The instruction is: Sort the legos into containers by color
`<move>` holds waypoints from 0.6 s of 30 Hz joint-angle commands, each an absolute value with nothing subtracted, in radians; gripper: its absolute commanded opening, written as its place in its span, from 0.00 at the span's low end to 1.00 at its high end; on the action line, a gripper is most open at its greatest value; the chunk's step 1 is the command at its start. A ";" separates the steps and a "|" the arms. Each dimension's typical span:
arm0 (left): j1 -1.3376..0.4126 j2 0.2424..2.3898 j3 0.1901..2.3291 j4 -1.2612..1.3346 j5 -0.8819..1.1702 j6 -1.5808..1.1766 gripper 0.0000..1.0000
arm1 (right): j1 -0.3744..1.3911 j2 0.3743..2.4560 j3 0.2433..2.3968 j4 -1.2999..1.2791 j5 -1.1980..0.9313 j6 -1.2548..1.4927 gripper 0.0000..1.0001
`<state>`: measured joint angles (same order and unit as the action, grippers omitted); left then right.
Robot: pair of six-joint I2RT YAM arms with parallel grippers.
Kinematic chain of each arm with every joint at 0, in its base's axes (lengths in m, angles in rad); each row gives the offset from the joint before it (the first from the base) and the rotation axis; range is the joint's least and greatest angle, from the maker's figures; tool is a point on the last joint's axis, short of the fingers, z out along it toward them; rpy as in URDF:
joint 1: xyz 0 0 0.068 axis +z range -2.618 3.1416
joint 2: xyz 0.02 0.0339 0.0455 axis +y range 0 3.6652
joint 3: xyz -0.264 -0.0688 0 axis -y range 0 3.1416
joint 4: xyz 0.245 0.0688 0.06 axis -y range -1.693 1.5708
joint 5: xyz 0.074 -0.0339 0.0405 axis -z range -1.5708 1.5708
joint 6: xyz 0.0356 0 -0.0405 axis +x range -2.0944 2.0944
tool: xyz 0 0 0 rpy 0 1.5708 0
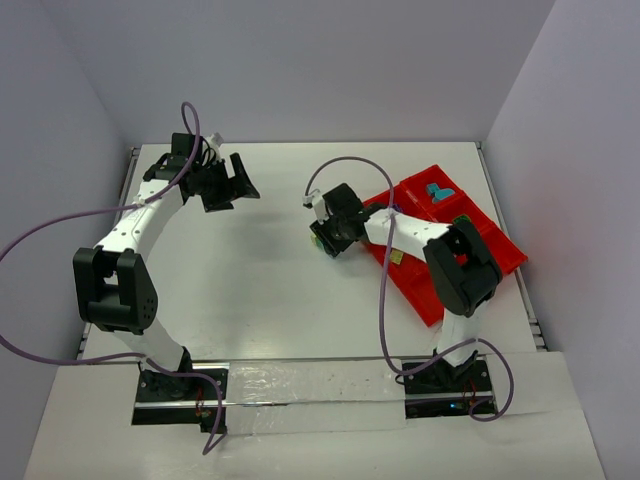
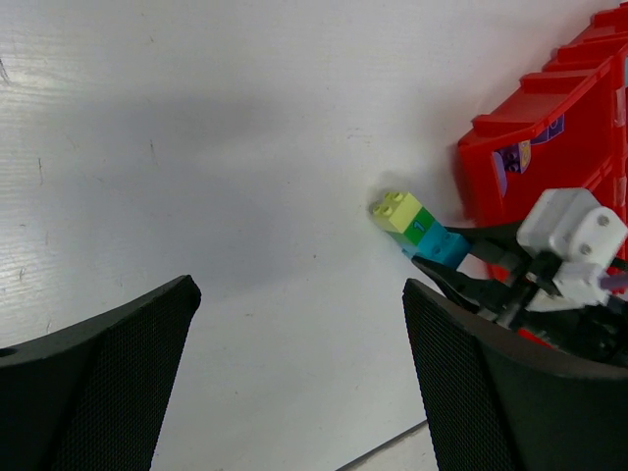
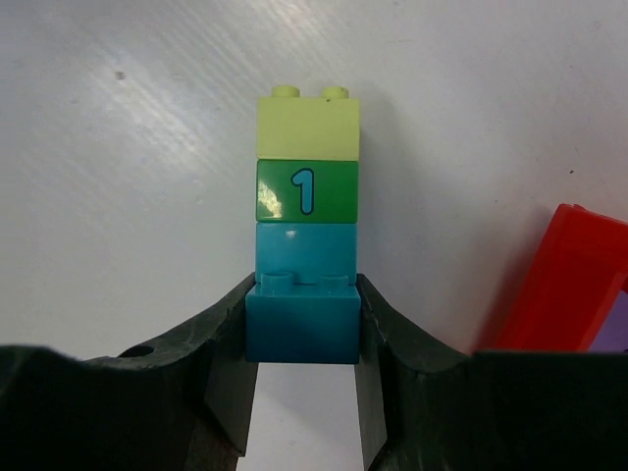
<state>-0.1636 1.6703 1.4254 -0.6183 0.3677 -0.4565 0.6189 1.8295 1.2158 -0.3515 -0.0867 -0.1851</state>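
Note:
A short stack of legos lies on the white table: a pale yellow brick (image 3: 305,126), a green brick marked "1" (image 3: 305,190) and two teal bricks (image 3: 303,294). My right gripper (image 3: 302,319) is shut on the end teal brick, one finger pressed to each side. In the top view that gripper (image 1: 325,238) sits just left of the red tray (image 1: 420,300) of containers. The left wrist view shows the same stack (image 2: 420,228) beside the tray (image 2: 549,147). My left gripper (image 2: 299,324) hangs open over bare table, far left (image 1: 232,185).
A teal lego (image 1: 438,191) lies in a far compartment of the tray. The tray's corner (image 3: 574,275) stands close to the right of my right gripper. Walls close the table in on the left, back and right.

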 commanded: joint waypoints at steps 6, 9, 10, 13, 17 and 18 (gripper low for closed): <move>-0.160 1.598 1.449 -0.550 0.590 -0.333 0.93 | 0.517 1.631 1.402 -0.479 -0.601 -0.173 0.00; -0.160 1.572 1.440 -0.505 0.768 -0.307 0.93 | 0.460 1.643 1.459 -0.502 -0.815 -0.126 0.00; -0.159 1.568 1.439 -0.483 0.817 -0.309 0.92 | 0.451 1.641 1.479 -0.498 -0.850 -0.118 0.00; -0.158 1.560 1.438 -0.391 0.957 -0.355 0.92 | 0.438 1.637 1.523 -0.485 -0.935 -0.098 0.00; -0.159 1.541 1.393 -0.249 1.155 -0.425 0.91 | 0.419 1.647 1.587 -0.486 -1.057 -0.063 0.00; -0.160 1.543 1.398 -0.246 1.222 -0.423 0.91 | 0.414 1.647 1.604 -0.488 -1.078 -0.061 0.00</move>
<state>-0.1619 1.5775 1.4020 -0.4036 0.9293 -0.3899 0.4244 1.6711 1.5078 -0.4799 -0.8766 -0.1019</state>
